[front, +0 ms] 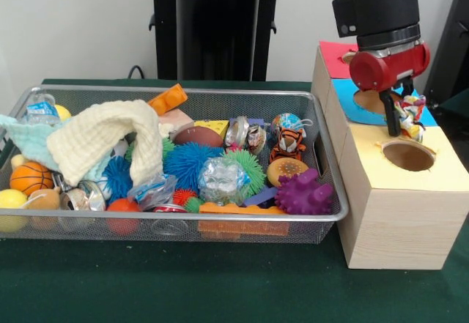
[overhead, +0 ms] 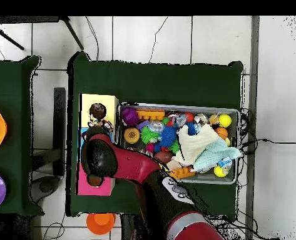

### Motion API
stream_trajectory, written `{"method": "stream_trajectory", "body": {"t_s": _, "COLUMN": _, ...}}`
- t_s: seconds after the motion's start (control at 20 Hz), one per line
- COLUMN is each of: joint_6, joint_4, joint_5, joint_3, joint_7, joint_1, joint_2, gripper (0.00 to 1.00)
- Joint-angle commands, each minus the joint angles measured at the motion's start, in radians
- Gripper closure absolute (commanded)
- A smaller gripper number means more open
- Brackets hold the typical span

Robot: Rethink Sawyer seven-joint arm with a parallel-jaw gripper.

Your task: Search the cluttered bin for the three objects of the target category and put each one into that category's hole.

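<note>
The tool (front: 404,120) grips a small multicoloured toy (front: 411,110) just beyond the yellow-topped wooden box's round hole (front: 408,156), rim clear.

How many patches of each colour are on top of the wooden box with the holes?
Red patch: 1
Blue patch: 1
Yellow patch: 1
Total: 3 patches on the wooden box

In the front view, the bin (front: 322,129) of toys sits left of the box (front: 399,213), touching it.
</note>
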Motion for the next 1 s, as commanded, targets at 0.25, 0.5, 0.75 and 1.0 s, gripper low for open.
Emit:
{"method": "stream_trajectory", "body": {"t_s": 0.25, "joint_6": -0.112, "joint_4": -0.096, "joint_5": 0.060, "joint_3": -0.070, "joint_7": 0.345, "joint_1": 0.020, "joint_2": 0.041, "gripper": 1.00}}
{"method": "stream_trajectory", "body": {"t_s": 0.5, "joint_6": -0.140, "joint_4": -0.098, "joint_5": 0.028, "joint_3": -0.025, "joint_7": 0.373, "joint_1": -0.005, "joint_2": 0.052, "gripper": 1.00}}
{"method": "stream_trajectory", "body": {"t_s": 0.75, "joint_6": -0.147, "joint_4": -0.107, "joint_5": 0.023, "joint_3": -0.026, "joint_7": 0.377, "joint_1": -0.001, "joint_2": 0.054, "gripper": 1.00}}
{"method": "stream_trajectory", "body": {"t_s": 1.0, "joint_6": -0.163, "joint_4": -0.118, "joint_5": 0.013, "joint_3": -0.015, "joint_7": 0.398, "joint_1": -0.006, "joint_2": 0.049, "gripper": 1.00}}
